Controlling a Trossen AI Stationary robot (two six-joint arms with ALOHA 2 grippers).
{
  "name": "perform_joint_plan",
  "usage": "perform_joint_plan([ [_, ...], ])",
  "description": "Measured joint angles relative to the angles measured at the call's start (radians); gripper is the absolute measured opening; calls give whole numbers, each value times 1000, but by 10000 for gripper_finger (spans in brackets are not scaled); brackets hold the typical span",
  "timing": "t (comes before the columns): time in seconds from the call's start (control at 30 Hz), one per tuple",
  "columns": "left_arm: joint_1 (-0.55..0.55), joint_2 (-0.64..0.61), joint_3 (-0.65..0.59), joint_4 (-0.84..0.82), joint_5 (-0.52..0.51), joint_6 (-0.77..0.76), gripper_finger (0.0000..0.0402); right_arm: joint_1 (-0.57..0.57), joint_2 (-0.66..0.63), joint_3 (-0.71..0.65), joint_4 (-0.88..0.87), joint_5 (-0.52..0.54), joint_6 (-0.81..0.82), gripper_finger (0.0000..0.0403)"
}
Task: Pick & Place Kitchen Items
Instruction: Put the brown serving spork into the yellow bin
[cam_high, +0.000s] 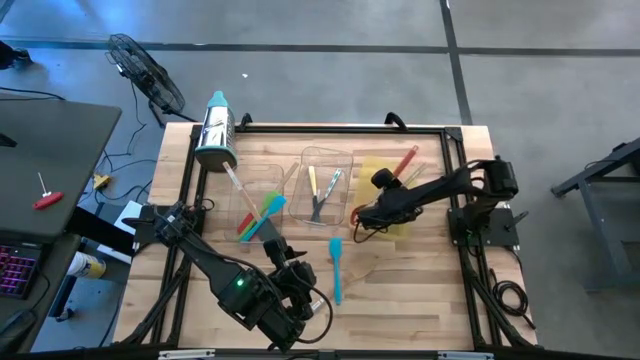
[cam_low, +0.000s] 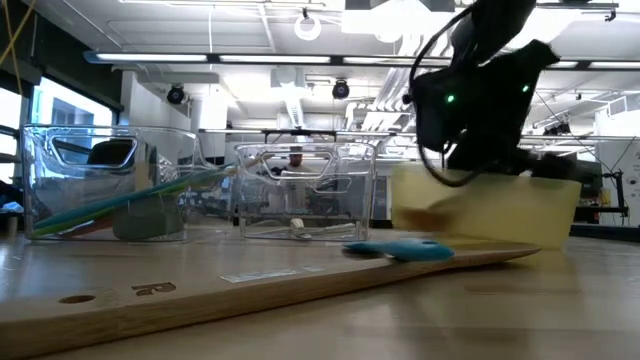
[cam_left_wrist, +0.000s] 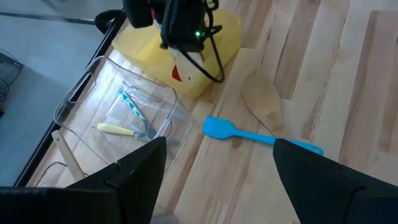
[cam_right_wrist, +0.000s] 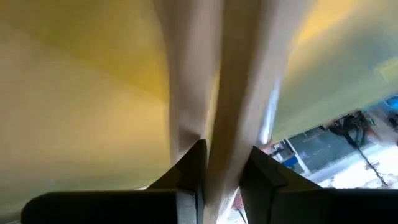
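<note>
My right gripper (cam_high: 363, 216) hangs over the near left corner of the yellow bin (cam_high: 392, 190), shut on a pale wooden utensil (cam_right_wrist: 214, 81). A red spatula (cam_high: 405, 162) leans in that bin. My left gripper (cam_left_wrist: 217, 149) stands open above the table's near left part (cam_high: 290, 264), touching nothing. A teal spatula (cam_high: 337, 266) lies flat on the table, with a wooden spatula (cam_left_wrist: 261, 98) beside it. Small knives lie in the middle clear bin (cam_high: 325, 185). Red, green and teal spatulas stand in the left clear bin (cam_high: 256, 205). My right gripper pinches the wooden utensil's shaft (cam_right_wrist: 219, 146) between its two fingers. The fingers slant down from the table's right side. The utensil runs on ahead of them, over the yellow bin's inside. Its far end is out of the picture, so whether it rests on the bin I cannot tell.
A steel cylinder with a teal cap (cam_high: 216, 128) lies at the far left of the table. A black frame runs around the table's edges. The bare wood near the front right (cam_high: 420, 300) is open.
</note>
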Motion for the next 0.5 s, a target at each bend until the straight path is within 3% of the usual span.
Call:
perform_joint_plan([
  [0.13, 0, 0, 0, -1, 0, 0, 290, 0, 5, 0, 33, 9, 29, 31],
  [0.5, 0, -1, 0, -4, 0, 3, 290, 1, 6, -2, 32, -31, 33, 43],
])
